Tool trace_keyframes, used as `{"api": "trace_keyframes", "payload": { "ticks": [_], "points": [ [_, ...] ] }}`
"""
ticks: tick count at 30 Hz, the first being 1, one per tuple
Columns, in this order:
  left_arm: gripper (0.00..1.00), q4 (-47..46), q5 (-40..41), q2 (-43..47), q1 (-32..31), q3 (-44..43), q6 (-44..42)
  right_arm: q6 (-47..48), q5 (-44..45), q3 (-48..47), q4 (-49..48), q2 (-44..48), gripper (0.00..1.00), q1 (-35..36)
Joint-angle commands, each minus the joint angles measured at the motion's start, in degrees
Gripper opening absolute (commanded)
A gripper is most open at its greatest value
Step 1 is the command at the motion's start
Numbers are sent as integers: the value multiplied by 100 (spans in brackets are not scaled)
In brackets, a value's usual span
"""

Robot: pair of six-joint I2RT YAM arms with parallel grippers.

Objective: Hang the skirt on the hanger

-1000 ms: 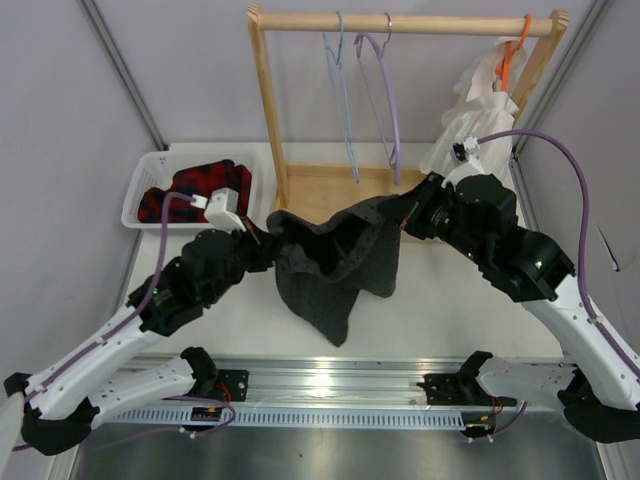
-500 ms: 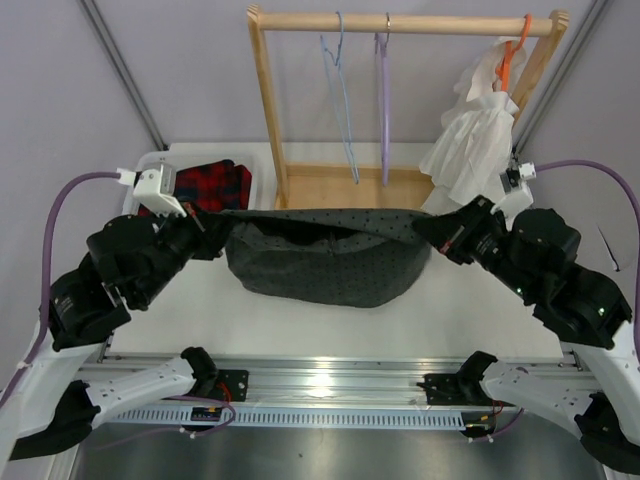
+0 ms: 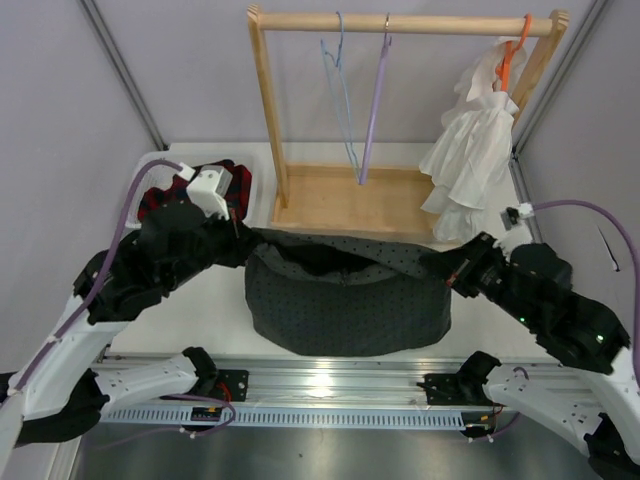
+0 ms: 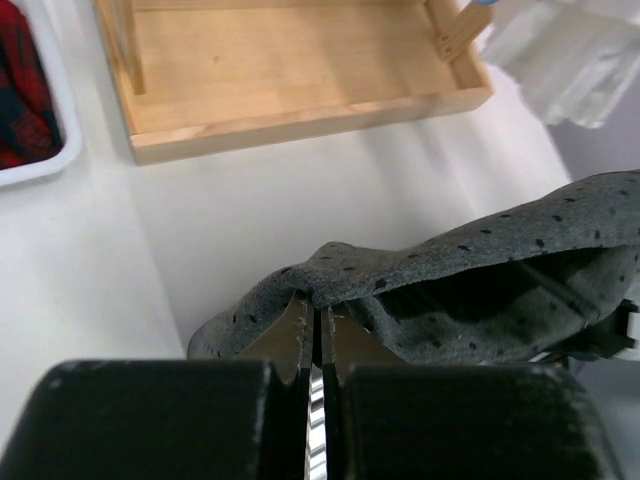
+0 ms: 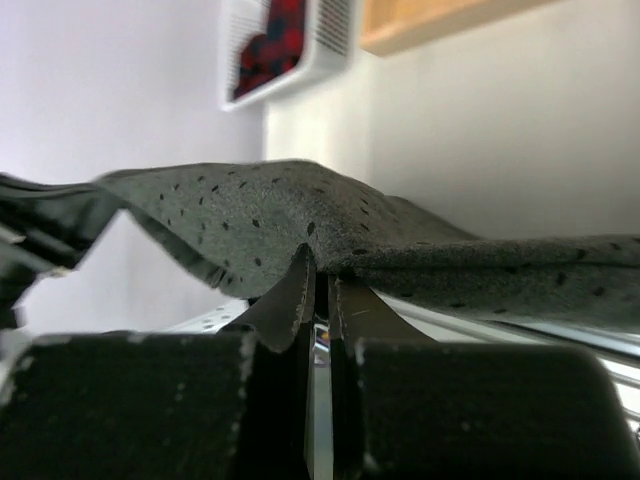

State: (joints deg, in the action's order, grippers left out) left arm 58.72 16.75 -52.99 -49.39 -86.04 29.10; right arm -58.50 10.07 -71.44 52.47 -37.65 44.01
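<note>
The dark grey dotted skirt (image 3: 345, 305) is stretched open between my two grippers over the table's near half, its body hanging toward the front edge. My left gripper (image 3: 243, 240) is shut on the skirt's left waist corner (image 4: 330, 285). My right gripper (image 3: 452, 272) is shut on the right waist corner (image 5: 320, 255). The thin pale blue hanger (image 3: 342, 100) hangs from the wooden rack's rail (image 3: 400, 22), left of centre, behind the skirt.
A lavender hanger (image 3: 372, 105) hangs beside the blue one. An orange hanger (image 3: 510, 55) carries a white pleated garment (image 3: 468, 150) at the rack's right end. A white basket (image 3: 150, 170) with a red plaid garment (image 3: 232, 180) sits far left. The rack's wooden base (image 3: 345, 205) lies behind the skirt.
Both grippers have pulled apart and drawn the skirt from a bunched fold into an open, hanging shape, then moved it toward the front edge. The lavender hanger has swung.
</note>
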Motion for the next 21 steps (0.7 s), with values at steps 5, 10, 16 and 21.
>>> {"api": "trace_keyframes", "payload": {
  "ticks": [5, 10, 16, 21],
  "points": [
    [0, -929, -882, -826, 1463, 561, -510, 225, -170, 587, -1088, -1068, 0, -636],
    [0, -1651, -1420, -1598, 2203, 825, -616, 444, -1785, 1394, -2336, -1788, 0, -2052],
    [0, -2136, -2193, -2513, 2872, 511, -730, 717, -2667, 1397, -3347, -2754, 0, -3047],
    [0, -2321, -2633, -3304, 3172, -26, -827, 814, -3098, 1106, -3919, -3450, 0, -3416]
  ]
}}
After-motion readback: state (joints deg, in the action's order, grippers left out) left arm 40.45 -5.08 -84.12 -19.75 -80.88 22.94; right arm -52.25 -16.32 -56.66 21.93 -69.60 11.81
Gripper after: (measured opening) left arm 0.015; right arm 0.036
